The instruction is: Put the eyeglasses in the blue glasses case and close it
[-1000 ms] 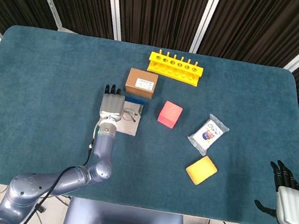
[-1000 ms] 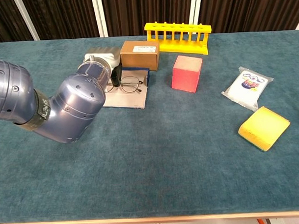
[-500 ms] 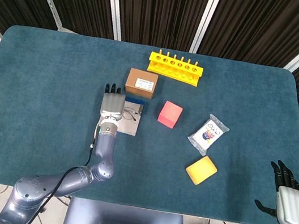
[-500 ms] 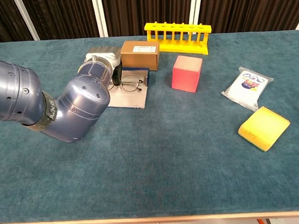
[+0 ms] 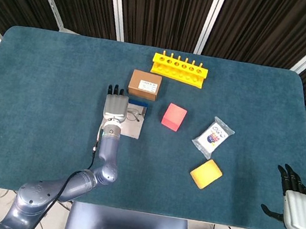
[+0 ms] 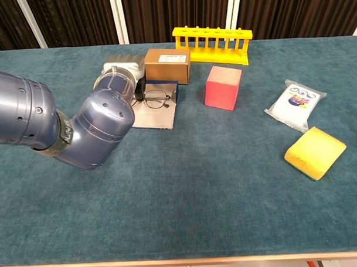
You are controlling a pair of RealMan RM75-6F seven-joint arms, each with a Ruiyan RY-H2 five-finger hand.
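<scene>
The blue glasses case (image 5: 132, 129) lies open on the table, its grey lining up and its blue lid (image 6: 165, 85) standing at the far edge. The thin-framed eyeglasses (image 5: 134, 115) rest folded on the lining (image 6: 155, 115), lenses (image 6: 156, 101) near the lid. My left hand (image 5: 115, 107) lies flat over the case's left side, fingers stretched out toward the far edge, holding nothing; whether it touches the glasses is hidden. The chest view shows the back of this hand (image 6: 123, 68) behind my bulky forearm. My right hand (image 5: 296, 205) hangs off the table's near right corner, fingers spread and empty.
A brown cardboard box (image 5: 144, 84) sits just behind the case, a yellow tube rack (image 5: 179, 69) further back. A red cube (image 5: 174, 117) stands right of the case. A white packet (image 5: 213, 137) and a yellow sponge (image 5: 206, 173) lie to the right.
My left forearm and elbow have swung slightly to the right; the hand stays over the case. The glasses, case and right hand have not moved.
</scene>
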